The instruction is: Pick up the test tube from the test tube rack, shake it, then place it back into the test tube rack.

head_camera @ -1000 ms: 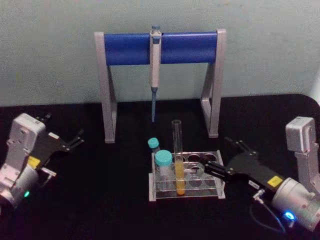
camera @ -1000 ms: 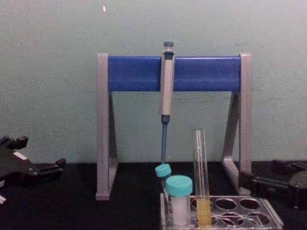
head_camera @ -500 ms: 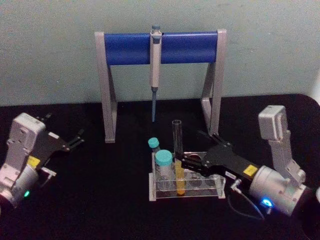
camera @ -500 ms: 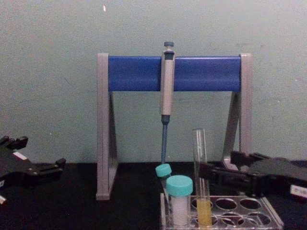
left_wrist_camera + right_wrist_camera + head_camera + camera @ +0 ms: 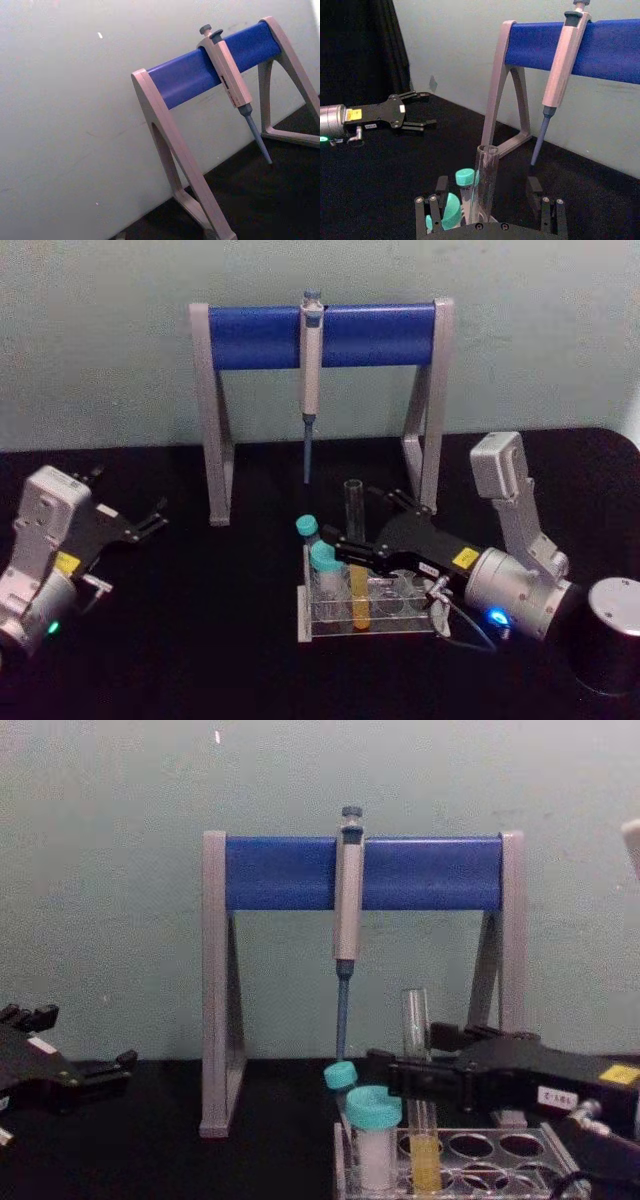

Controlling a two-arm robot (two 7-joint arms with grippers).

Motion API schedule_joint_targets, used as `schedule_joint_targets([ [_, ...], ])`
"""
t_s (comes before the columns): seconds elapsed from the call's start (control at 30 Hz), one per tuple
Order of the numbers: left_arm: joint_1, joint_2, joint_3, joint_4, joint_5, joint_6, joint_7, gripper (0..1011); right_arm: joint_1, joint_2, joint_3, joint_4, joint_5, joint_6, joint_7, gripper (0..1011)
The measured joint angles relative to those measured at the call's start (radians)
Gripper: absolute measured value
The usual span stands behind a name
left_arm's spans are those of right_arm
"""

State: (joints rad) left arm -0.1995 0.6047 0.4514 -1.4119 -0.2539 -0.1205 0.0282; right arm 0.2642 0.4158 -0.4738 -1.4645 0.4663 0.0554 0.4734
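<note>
Straddling the test tube (image 5: 353, 508), the right jaws stand open, level with its bare glass above the liquid, seemingly ready to pinch. The tube stands upright in the test tube rack (image 5: 400, 626), mid-bench. The left jaws rest open by the bench's left edge.

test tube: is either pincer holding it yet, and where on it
Not held yet: the right pincer straddles the test tube at its middle, fingers open, off the glass.

Clear glass test tube (image 5: 352, 505), glossy plastic rack (image 5: 385, 626)
</note>
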Motion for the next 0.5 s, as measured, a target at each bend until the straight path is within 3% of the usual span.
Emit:
schedule_joint_targets([
  [0.5, 0.0, 0.0, 0.0, 0.0, 0.0, 0.0, 0.0, 1001, 0.023, -0.026, -0.005, 0.043, -0.009, -0.001, 0.013, 1000],
])
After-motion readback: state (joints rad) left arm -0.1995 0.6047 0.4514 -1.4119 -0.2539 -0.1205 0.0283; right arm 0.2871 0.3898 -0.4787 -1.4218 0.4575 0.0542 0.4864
